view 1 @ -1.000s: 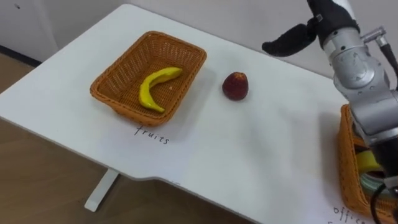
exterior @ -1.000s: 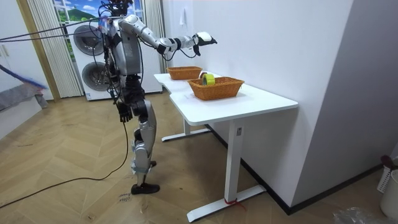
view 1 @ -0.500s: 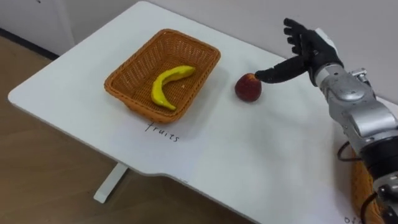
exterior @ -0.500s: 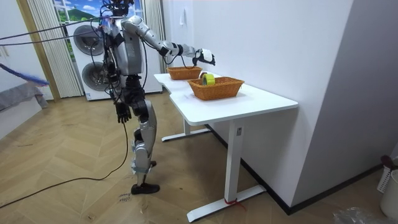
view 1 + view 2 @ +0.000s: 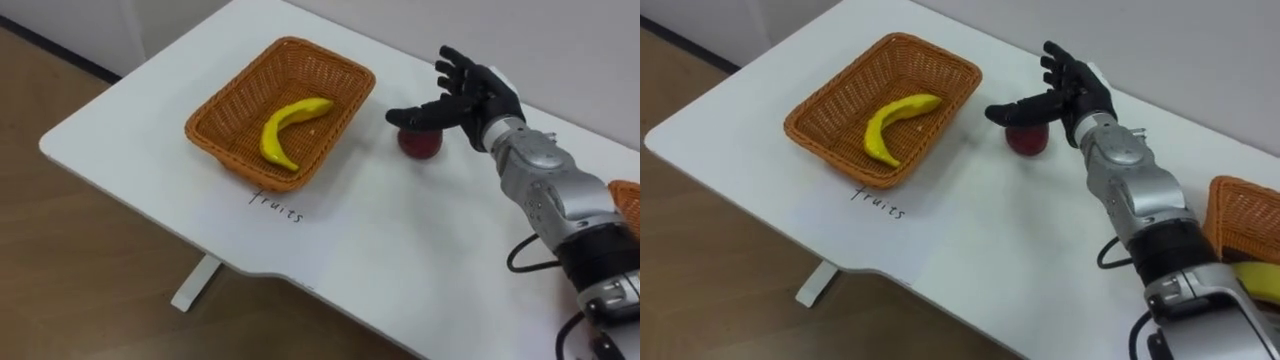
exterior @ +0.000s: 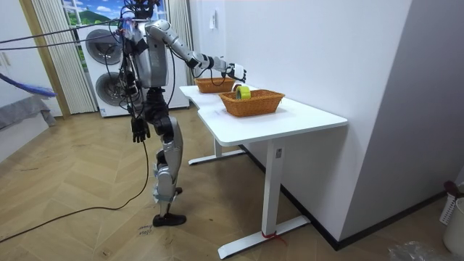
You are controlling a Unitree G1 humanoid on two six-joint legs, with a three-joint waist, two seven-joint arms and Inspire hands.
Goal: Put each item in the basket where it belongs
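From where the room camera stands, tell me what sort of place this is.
Probably a home laundry or utility room: two stacked white front-loading laundry machines, a herringbone wooden floor, and a white desk holding two orange wicker baskets.

Clear tabletop in front, wicker on the left.
The right hand (image 5: 468, 95) hovers spread over the apple (image 5: 422, 147), with a narrow open strip of table (image 5: 400, 240) between the fruit and the fruit basket (image 5: 242, 160), whose raised rim bars a low sweep leftward. The banana (image 5: 288, 130) lies along the basket's right side, leaving bare floor to its left. Wide bare surface runs to the near edge. The wall (image 5: 560, 30) closes the far side, and the second basket (image 5: 1240, 210) stands well apart on the right.
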